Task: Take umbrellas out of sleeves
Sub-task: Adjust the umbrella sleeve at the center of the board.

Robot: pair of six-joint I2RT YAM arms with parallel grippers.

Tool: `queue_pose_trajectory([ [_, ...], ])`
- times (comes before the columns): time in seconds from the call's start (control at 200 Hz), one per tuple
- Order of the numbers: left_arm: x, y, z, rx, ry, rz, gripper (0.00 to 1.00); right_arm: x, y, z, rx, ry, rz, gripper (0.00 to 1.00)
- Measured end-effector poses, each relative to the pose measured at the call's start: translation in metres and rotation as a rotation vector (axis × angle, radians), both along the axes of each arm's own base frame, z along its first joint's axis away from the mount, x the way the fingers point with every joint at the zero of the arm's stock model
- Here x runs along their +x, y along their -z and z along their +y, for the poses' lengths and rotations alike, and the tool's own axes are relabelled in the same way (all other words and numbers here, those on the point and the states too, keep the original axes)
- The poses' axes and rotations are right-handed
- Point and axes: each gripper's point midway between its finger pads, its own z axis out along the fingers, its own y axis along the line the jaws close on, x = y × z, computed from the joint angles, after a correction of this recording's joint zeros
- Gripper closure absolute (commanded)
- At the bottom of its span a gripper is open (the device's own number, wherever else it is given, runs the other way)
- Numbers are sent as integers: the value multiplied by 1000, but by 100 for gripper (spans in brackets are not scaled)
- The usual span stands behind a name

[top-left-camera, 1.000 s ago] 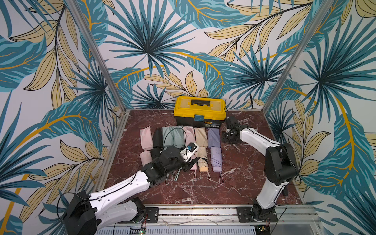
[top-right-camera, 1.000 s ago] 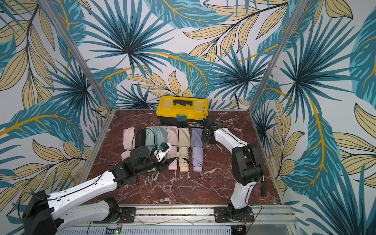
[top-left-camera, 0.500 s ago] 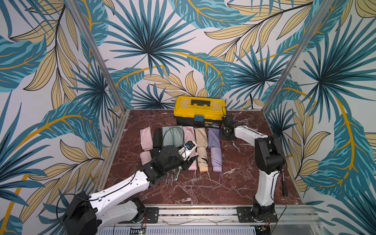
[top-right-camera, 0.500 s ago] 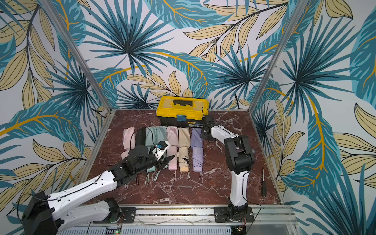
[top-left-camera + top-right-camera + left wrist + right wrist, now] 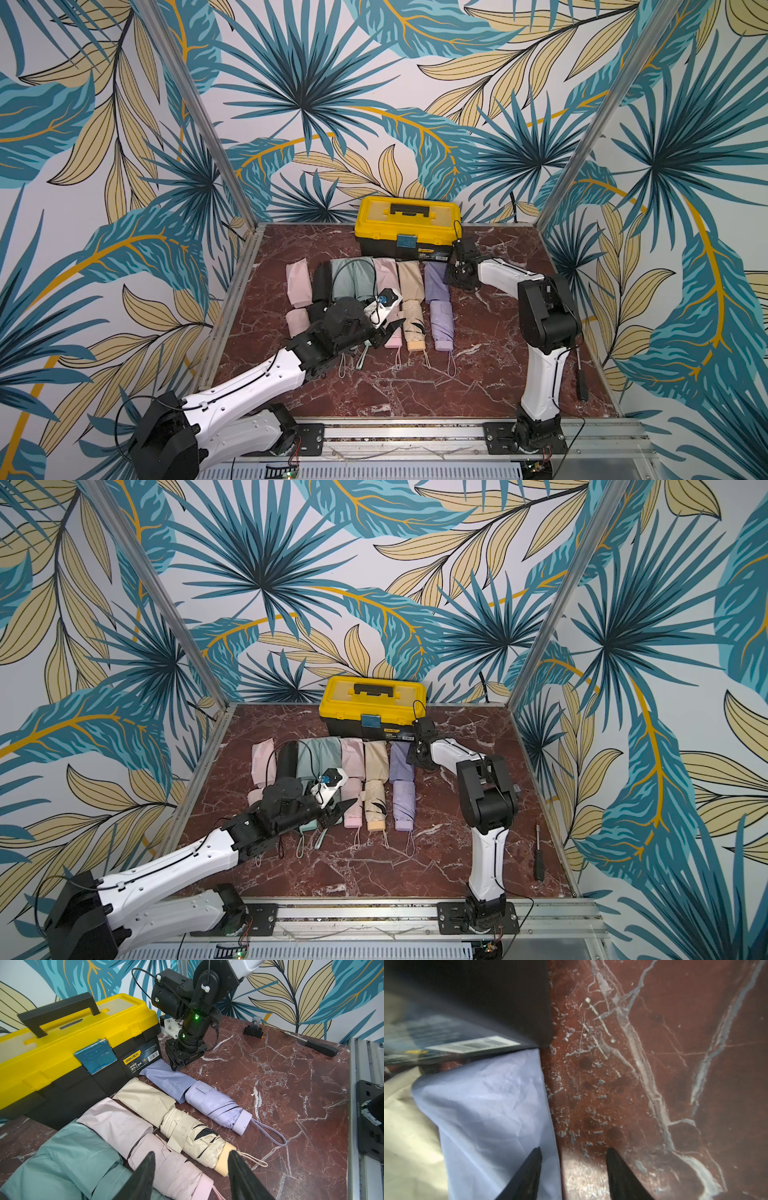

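Observation:
Several umbrellas lie in a row on the marble, each with its flat sleeve behind it. The lilac umbrella (image 5: pixel 442 326) (image 5: pixel 216 1105) is out of the lilac sleeve (image 5: pixel 436 280) (image 5: pixel 492 1105). The beige umbrella (image 5: pixel 193 1138) and a pink umbrella (image 5: pixel 166 1165) lie beside it. My right gripper (image 5: pixel 573 1157) (image 5: pixel 454 277) is open and low at the lilac sleeve's far corner, one finger over the cloth and one over bare marble. My left gripper (image 5: pixel 190 1157) (image 5: pixel 388 330) hangs open above the pink umbrella, holding nothing. Mint sleeves (image 5: pixel 353 276) sit further left.
A yellow-lidded black toolbox (image 5: pixel 409 226) stands right behind the sleeves, close to the right gripper. A screwdriver (image 5: pixel 539 856) lies near the right wall, and a small black part (image 5: pixel 253 1029) sits near the same wall, about halfway back. Patterned walls close in three sides.
The right arm's elbow has swung in toward the middle, and its gripper has sunk slightly toward the lilac sleeve with its jaws spread. The left arm has stayed still.

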Motion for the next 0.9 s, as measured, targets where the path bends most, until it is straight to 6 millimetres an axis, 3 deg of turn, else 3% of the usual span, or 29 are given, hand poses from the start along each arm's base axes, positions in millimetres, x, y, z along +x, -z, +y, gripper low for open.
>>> queue_pose_trajectory([
  [0.11,0,0,0,-2,-2,4,44,0,1,1,12,-1,-2,38],
  [0.416,0,0,0,-7,-5,9,44,1,0,2,25,-6,-16,37],
  [0.551,2,-2,6,-10,-28,-2,40,-11,-8,-1,18,-15,-21,35],
  [0.656,5,-6,17,-22,-73,-20,30,-27,-36,-7,8,-16,-68,31],
  [0.681,7,-8,20,-27,-86,-28,23,-31,-47,-9,6,-15,-90,28],
  [0.701,8,-9,23,-27,-97,-39,3,-34,-56,-11,4,-12,-110,25],
  [0.711,9,-9,24,-35,-105,-37,1,-36,-60,-12,3,-14,-120,23],
  [0.861,21,2,50,-32,-223,-63,0,-65,-127,-29,-21,8,-312,2],
  [0.896,25,5,60,-26,-268,-73,0,-74,-138,-35,-36,21,-354,0],
])
